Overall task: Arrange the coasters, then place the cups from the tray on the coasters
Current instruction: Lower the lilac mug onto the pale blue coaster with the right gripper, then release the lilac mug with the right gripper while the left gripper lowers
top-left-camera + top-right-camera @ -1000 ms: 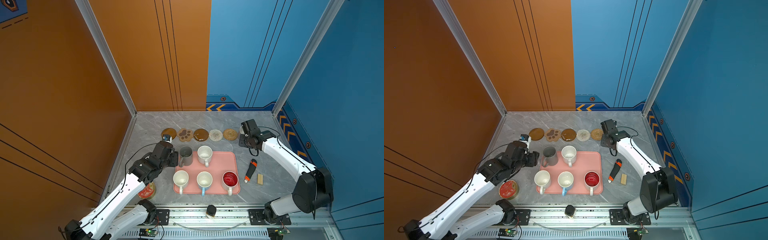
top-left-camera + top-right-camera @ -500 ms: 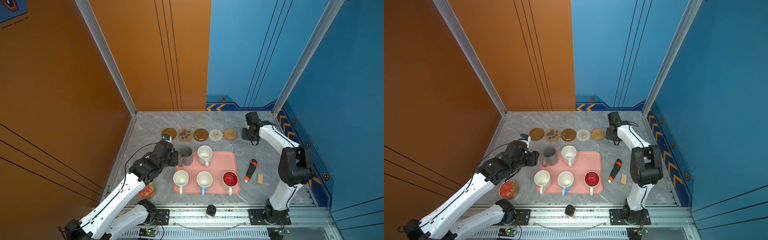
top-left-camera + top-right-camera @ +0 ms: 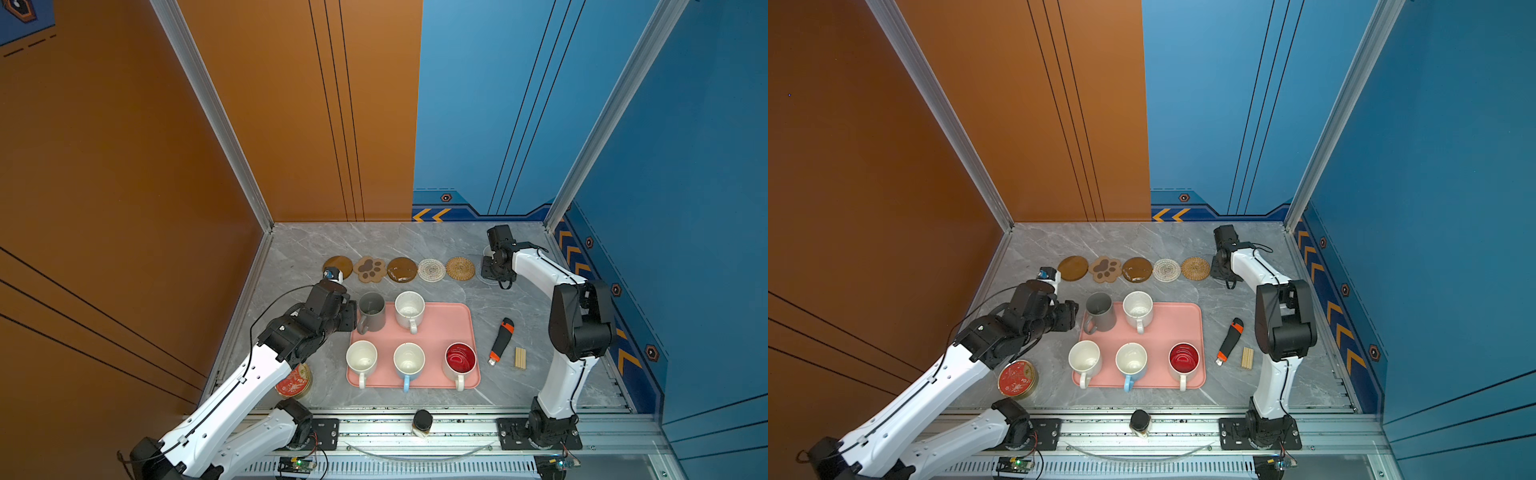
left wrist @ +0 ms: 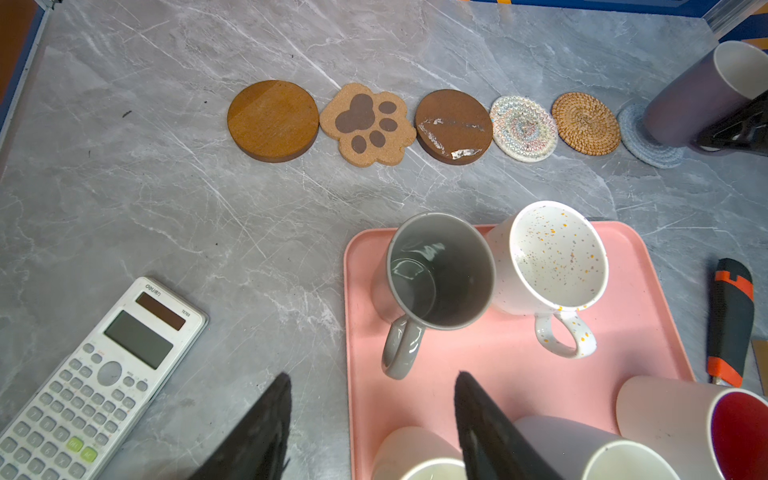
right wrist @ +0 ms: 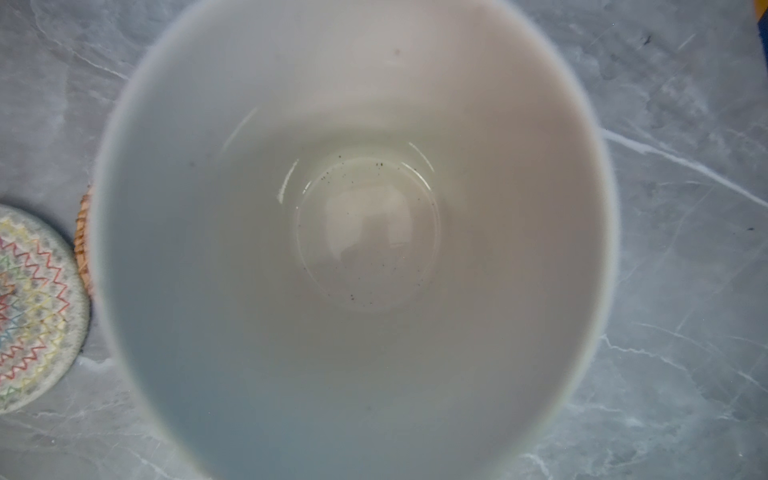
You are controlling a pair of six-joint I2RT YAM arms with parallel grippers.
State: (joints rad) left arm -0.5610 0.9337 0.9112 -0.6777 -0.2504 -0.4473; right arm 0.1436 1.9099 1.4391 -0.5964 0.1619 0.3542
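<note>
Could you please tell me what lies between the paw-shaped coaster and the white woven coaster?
A glossy brown disc coaster lies between the paw-shaped coaster and the white woven coaster, clearest in the left wrist view.

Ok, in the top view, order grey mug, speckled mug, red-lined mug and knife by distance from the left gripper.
1. Grey mug, beside the left gripper, tray's far left.
2. Speckled mug, right of it.
3. Red-lined mug, tray's near right corner.
4. Knife, right of the tray.

Row of coasters (image 3: 402,269) behind the tray (image 3: 446,328) — five cups (image 3: 409,309) on it, a sixth cup (image 4: 698,104) at the row's right end
</note>
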